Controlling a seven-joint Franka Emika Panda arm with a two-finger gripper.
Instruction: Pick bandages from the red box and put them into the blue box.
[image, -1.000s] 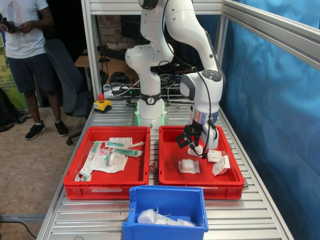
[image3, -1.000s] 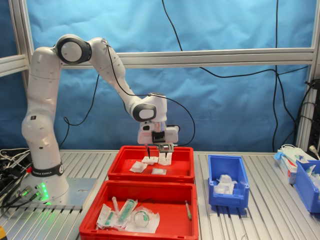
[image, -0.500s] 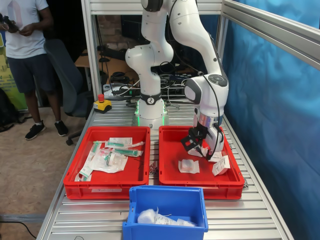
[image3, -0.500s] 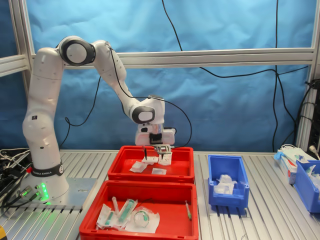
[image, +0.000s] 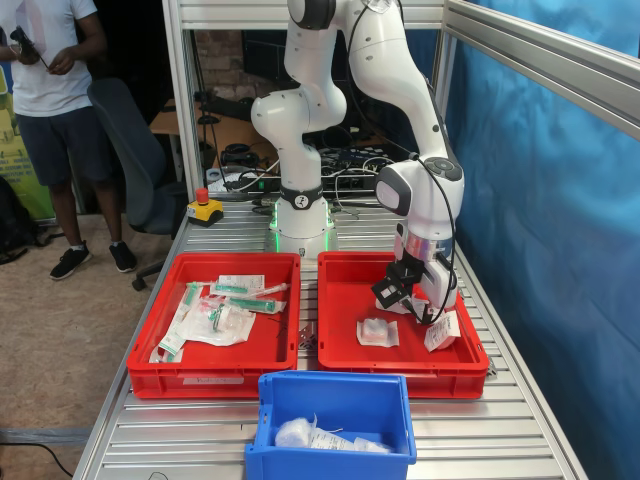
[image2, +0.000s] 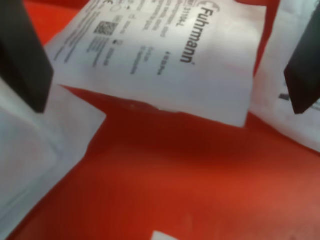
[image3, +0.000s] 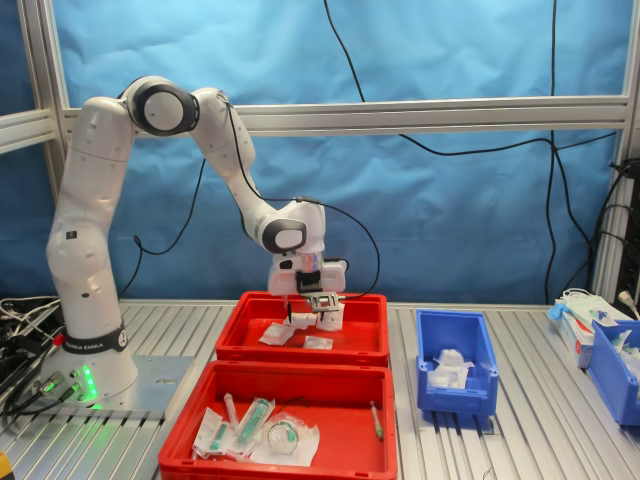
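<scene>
The red box (image: 400, 381) stands on the first exterior view's right and holds white squarish bandages (image: 378, 332), with another (image: 441, 330) by its right wall. My gripper (image: 412, 308) is down inside it, open, fingertips near the floor. In the wrist view the two dark fingers (image2: 22, 55) straddle a printed "Fuhrmann" bandage (image2: 165, 55) lying on the red floor (image2: 175, 180); more white packets overlap at either side. In the second exterior view the gripper (image3: 312, 318) hangs over the far red box (image3: 300, 352). The blue box (image: 330, 462) at the front, also in the second exterior view (image3: 457, 395), holds a few packets.
A twin red tray (image: 210, 378) with long green-and-white packets sits beside the red box. A red emergency button (image: 204, 208) and the arm's base stand behind. A person (image: 50, 120) stands off the table. Another blue bin (image3: 615, 370) is at the second exterior view's right.
The arm has swung toward the first exterior view's right and sunk lower into the red box. The fingers stay apart.
</scene>
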